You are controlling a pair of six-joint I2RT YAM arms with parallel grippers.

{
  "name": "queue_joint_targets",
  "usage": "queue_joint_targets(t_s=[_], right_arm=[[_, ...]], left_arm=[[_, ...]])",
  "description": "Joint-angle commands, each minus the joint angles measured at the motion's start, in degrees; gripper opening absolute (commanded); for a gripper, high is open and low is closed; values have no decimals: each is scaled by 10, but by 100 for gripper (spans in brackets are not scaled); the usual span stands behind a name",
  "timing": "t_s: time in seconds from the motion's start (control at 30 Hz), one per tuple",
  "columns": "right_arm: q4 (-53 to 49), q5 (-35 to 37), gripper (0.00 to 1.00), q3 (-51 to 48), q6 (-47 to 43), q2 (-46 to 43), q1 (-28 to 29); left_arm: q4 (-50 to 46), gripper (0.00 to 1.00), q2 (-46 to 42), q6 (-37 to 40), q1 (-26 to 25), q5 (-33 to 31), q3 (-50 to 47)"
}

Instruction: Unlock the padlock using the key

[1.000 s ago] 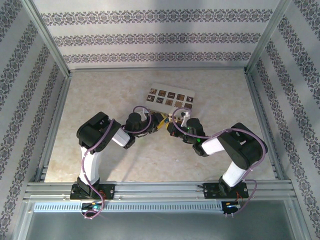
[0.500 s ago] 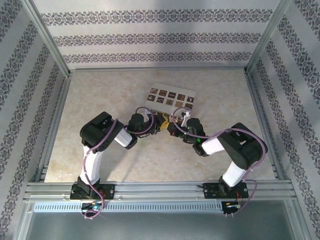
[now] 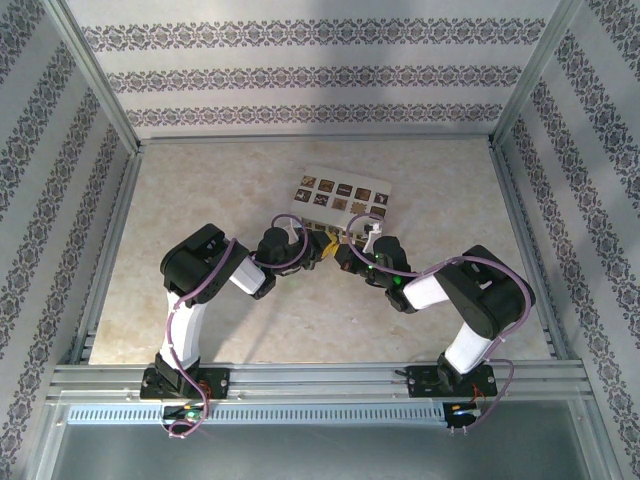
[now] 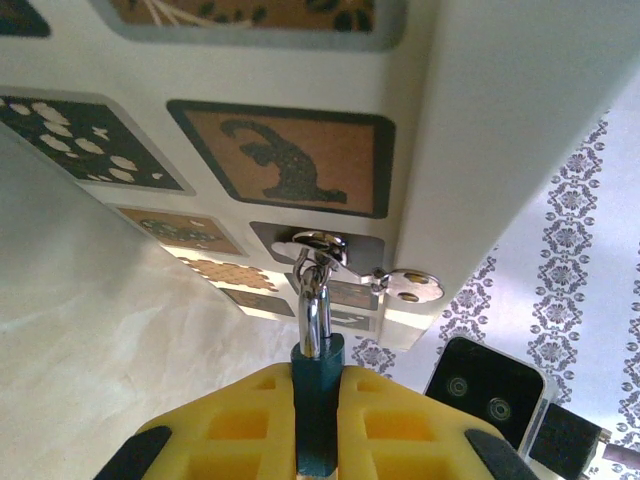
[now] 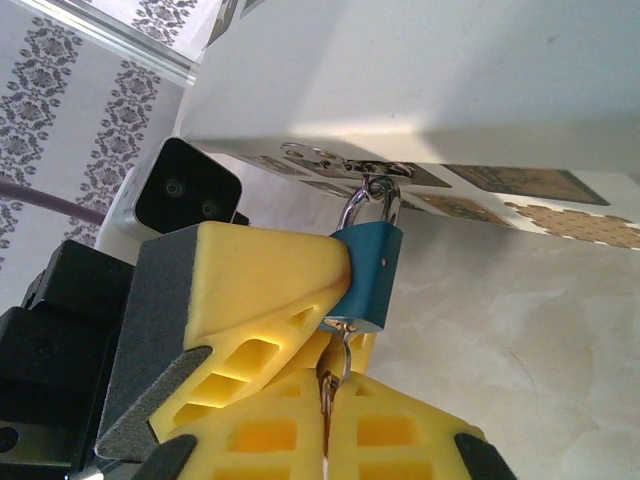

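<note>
I have the left fingers (image 4: 280, 425) clamped tight on the blue padlock (image 4: 318, 390), which hangs by its shackle from the hasp at the near edge of the cream box (image 4: 500, 120). Just below that box, my right fingers (image 5: 300, 430) are pinched together on the key (image 5: 330, 375) at the padlock's underside.

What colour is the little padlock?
Teal blue. The padlock shows best in the right wrist view.
</note>
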Motion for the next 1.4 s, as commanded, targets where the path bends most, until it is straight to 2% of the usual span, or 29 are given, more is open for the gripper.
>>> queue_joint_targets(t_s=[0.0,0.2,0.3,0.47,0.53,0.67,0.9,1.03,1.13,1.23,1.37], right_arm=[[29,7,16,-14,-9,-36,-10],[-28,30,34,-64,-47,-118,-22],[-122,50,41,-72,-110,-196,-23],[-368,126,51,-30,-317,-376,3],[-427,163,56,-13,-406,-431,23],[-490,219,58,16,-567,-501,67],[-484,280,65,18,-870,-505,151],[-491,292,69,18,-998,-482,171],[-477,286,74,11,-1038,-460,171],[-475,276,74,21,-1040,-427,171],[-460,265,63,36,-1036,-363,172]], left_arm=[[16,11,-20,13,-4,-27,-9],[6,9,-33,14,-7,-30,-10],[-21,9,-50,25,-8,-29,-12],[-37,8,-69,25,-9,-28,-17],[-48,8,-76,26,-11,-29,-17],[-81,8,-95,36,-17,-34,-19],[-88,7,-111,22,-23,-44,-29],[-98,6,-123,15,-26,-63,-39],[-95,6,-126,8,-30,-70,-42],[-92,6,-127,1,-33,-78,-45],[-98,5,-136,-3,-36,-81,-44]])
